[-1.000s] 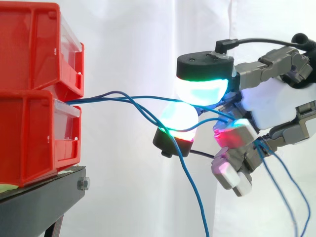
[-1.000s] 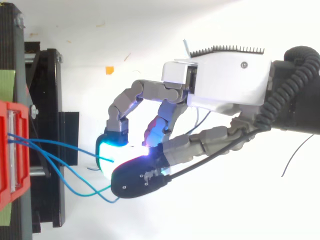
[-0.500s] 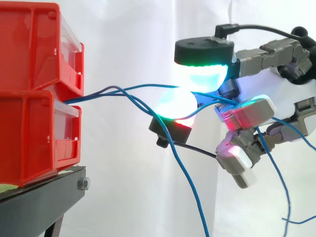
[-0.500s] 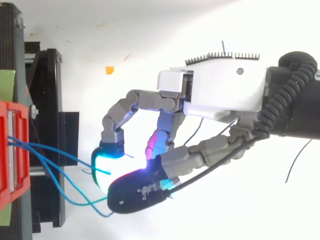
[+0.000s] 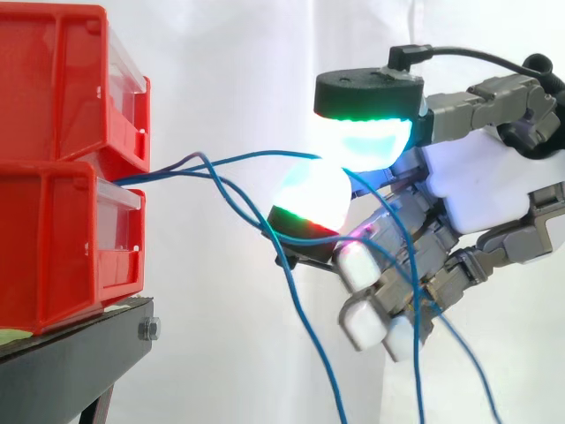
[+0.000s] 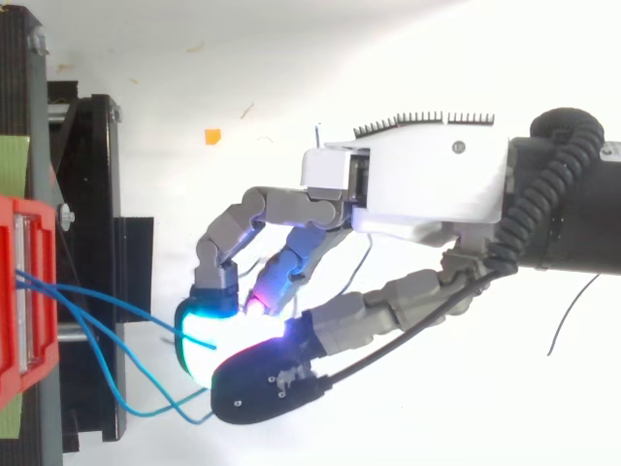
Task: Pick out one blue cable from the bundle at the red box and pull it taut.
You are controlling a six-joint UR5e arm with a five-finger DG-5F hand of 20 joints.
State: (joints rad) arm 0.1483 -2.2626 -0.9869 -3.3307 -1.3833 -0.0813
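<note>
Several thin blue cables (image 5: pixel 256 156) come out between the two stacked red bins (image 5: pixel 62 168) at the left. My hand (image 5: pixel 494 190) hangs right of the bins at their height. Two glowing pads (image 5: pixel 311 196) are closed together on one blue cable, which runs in a slight upward bow from the bins to the pinch. The remaining fingers reach down and out from the palm, with cable strands crossing them. Other blue cables (image 6: pixel 126 309) loop down and hang slack below the hand (image 6: pixel 427 184). From above, the red bins (image 6: pixel 24 301) sit at the left edge.
The bins rest on a black stand (image 5: pixel 79 353), with its frame (image 6: pixel 97 243) reaching toward the hand. A white curtain backs the scene. A small orange scrap (image 6: pixel 212 136) lies on the white floor, and green tape (image 6: pixel 15 165) marks the stand.
The lower fingers have uncurled down and out from the palm. The pinching pads stay closed on the cable. The slack strands below the hand have swung left.
</note>
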